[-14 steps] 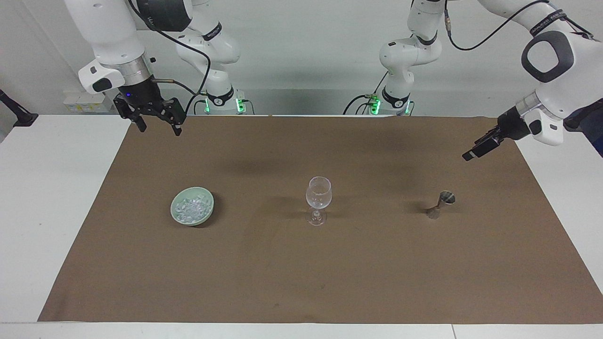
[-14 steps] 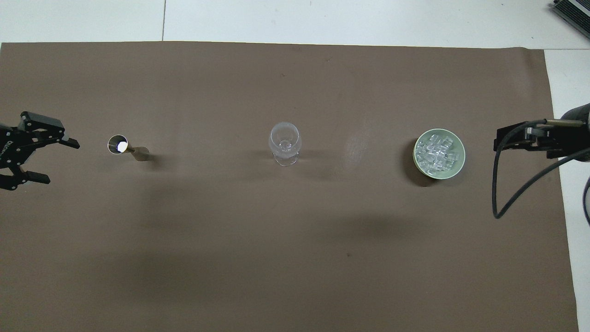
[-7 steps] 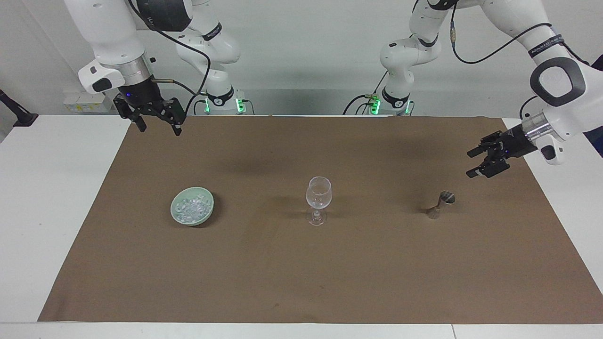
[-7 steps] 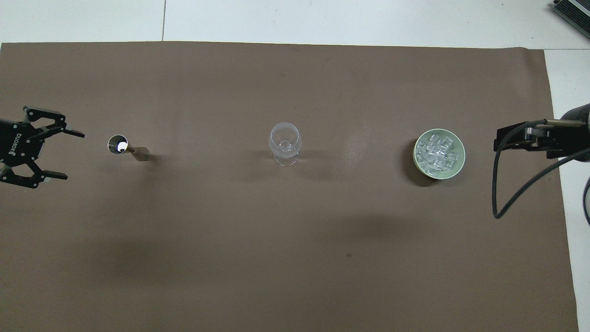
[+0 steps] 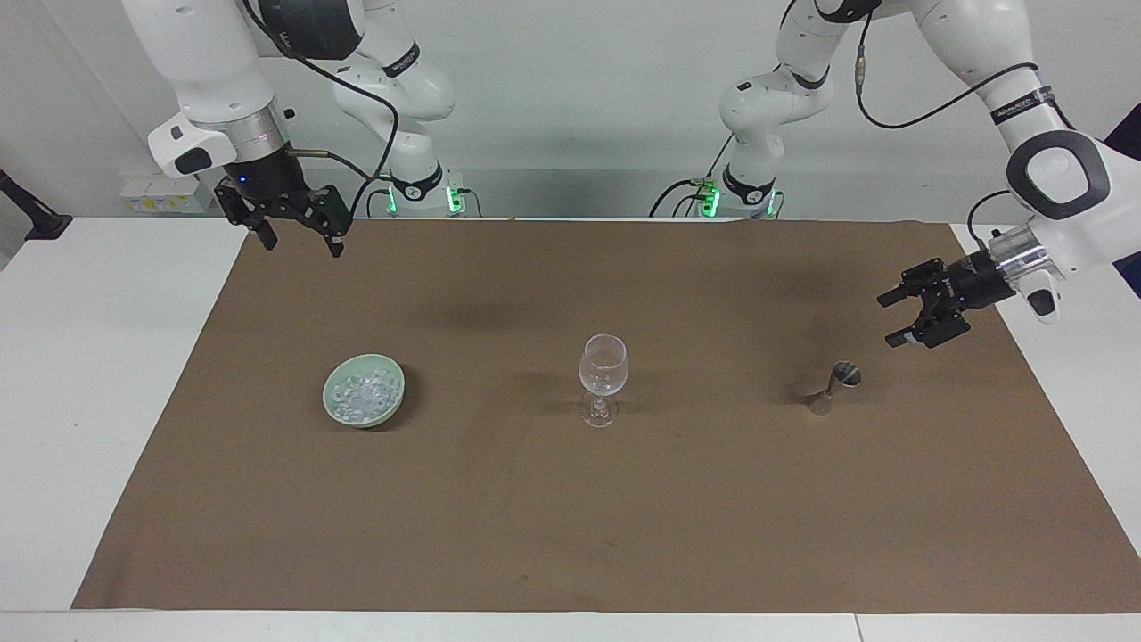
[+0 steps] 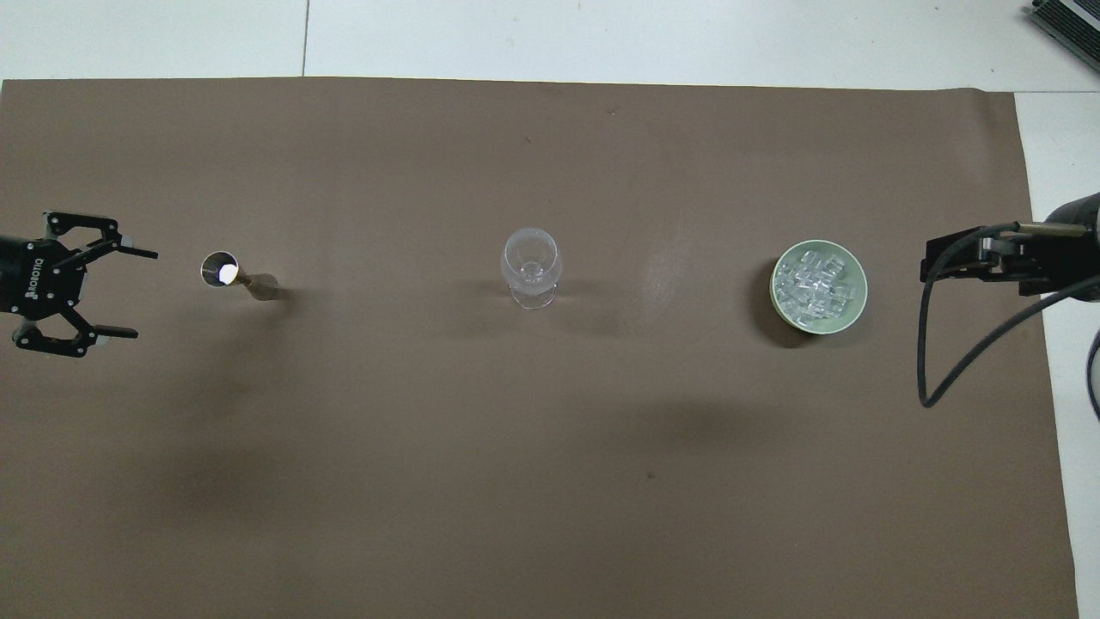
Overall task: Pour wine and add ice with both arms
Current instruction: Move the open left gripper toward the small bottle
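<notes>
Facing view: three things stand in a row across the brown mat (image 5: 624, 499), probably spaced so each arm has its own. The wine glass (image 5: 603, 379) sits at the centre, upright and looking empty. At its 9 o'clock is the pale green bowl (image 5: 392, 397) with the ice (image 5: 361, 394) heaped inside it, toward the right arm's end. At the glass's 3 o'clock stands the small metal measuring cup (image 5: 833, 388), toward the left arm's end, presumably holding the wine to be poured, though its contents cannot be read here. The left gripper (image 5: 896, 317) hangs at about 1 o'clock from the measuring cup, near it but apart, tipped sideways with its fingers spread wide and nothing between them; that pose suits a side grasp on the cup's waist. The right gripper (image 5: 299, 239) waits over the mat's edge nearest the robots, at 11 o'clock from the bowl, fingers wide and empty.

Compared with a second ago, the left gripper has dropped lower and turned so both fingers show; the right has not moved.

Overhead view: the measuring cup (image 6: 232, 275) shows a bright glint in its mouth. The left gripper (image 6: 133, 292) is at the cup's 9 o'clock, open fingers pointing at it. The glass (image 6: 531, 268) is central and the bowl (image 6: 851, 311) with ice (image 6: 816, 282) lies at its 3 o'clock. The right gripper (image 6: 941, 262) is seen edge-on at the bowl's 3 o'clock.

The left gripper has edged closer to the cup than before; glass, bowl and ice are unchanged.
</notes>
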